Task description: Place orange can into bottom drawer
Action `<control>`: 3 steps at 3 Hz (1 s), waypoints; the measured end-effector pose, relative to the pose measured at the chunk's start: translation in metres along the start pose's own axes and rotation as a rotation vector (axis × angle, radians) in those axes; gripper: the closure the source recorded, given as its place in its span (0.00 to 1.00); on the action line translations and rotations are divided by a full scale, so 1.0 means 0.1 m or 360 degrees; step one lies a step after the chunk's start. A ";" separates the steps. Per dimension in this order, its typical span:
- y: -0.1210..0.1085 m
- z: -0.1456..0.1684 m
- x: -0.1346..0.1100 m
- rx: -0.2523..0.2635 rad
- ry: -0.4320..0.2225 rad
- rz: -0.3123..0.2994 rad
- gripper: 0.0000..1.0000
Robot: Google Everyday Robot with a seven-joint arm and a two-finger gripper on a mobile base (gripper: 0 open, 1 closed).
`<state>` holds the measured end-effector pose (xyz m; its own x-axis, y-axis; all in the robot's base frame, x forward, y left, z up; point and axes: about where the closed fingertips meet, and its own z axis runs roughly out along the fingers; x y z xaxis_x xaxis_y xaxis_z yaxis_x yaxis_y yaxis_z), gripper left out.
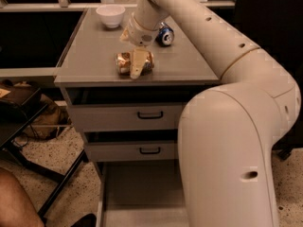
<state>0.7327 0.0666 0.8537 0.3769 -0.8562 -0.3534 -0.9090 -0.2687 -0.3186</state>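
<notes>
Grey desk (85, 60), white bowl (111, 14) at back left, orange can (123, 63) lying on its side near the front edge, claw (136, 68) down over it, grip cannot be told, blue can (164, 35) just behind, bottom drawer (142, 193) pulled open below.

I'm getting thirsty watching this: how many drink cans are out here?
2. The orange can lies near the cabinet top's front edge, at the gripper; the blue can lies farther back, beside the arm. Others may hide behind the arm.
</notes>
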 end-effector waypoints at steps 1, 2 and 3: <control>0.00 0.00 0.00 0.0000 0.0000 0.0000 0.42; 0.04 0.02 -0.01 -0.0025 -0.0037 0.0029 0.65; 0.28 -0.17 -0.08 -0.0058 -0.0143 0.0061 0.88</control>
<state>0.7017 0.0583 0.8628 0.3547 -0.8237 -0.4425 -0.9283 -0.2537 -0.2719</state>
